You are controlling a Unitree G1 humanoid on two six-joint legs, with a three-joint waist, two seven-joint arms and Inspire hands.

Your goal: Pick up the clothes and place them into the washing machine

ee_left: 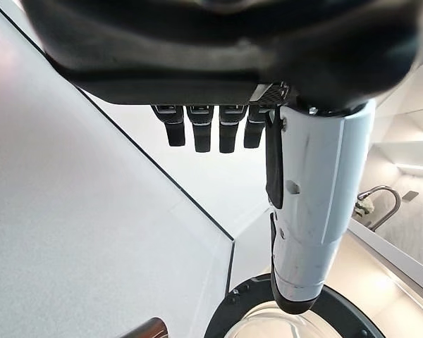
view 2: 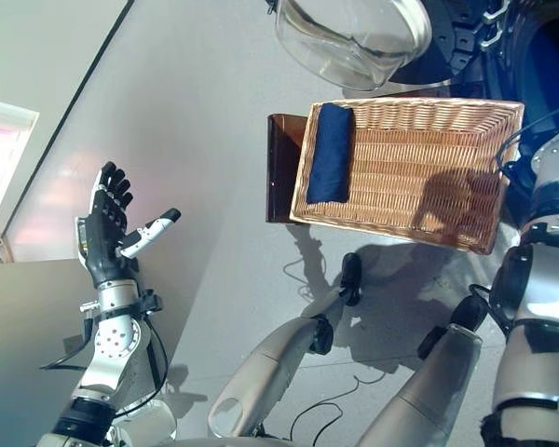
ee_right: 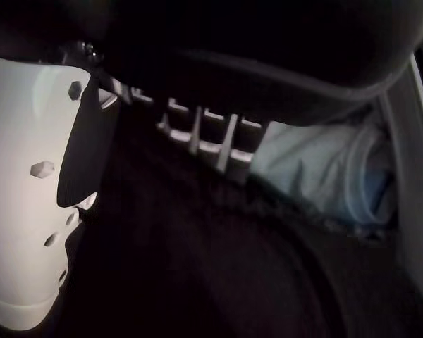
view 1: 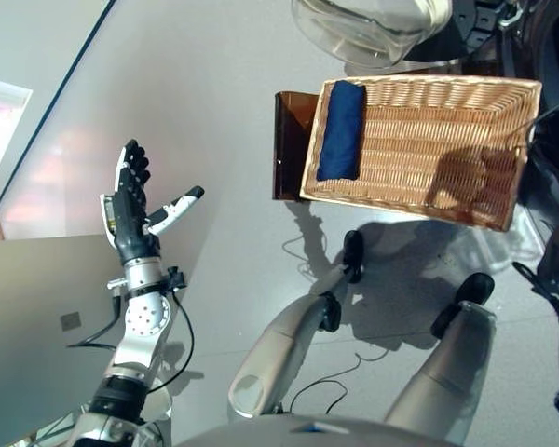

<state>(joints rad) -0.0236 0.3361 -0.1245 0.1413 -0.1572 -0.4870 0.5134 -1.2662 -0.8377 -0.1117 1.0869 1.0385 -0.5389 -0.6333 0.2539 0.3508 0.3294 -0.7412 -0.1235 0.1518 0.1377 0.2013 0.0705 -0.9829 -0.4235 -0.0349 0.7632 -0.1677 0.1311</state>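
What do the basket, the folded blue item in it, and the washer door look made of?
Basket: woven wicker or rattan, tan, matte; the weave shows. Folded blue cloth: soft navy fabric, matte, rolled edges. Washer door: clear domed glass or plastic, glossy; glints on it.

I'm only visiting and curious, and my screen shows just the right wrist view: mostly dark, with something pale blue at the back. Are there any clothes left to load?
Observer: Yes. One folded navy cloth lies at the left end of the wicker basket.
Operator: Is the other hand going for it?
Observer: No. The left hand is raised off to the basket's left, open and empty.
Operator: Does the basket sit on the floor?
Observer: No, it rests on a dark brown stand, which shows at its left end.
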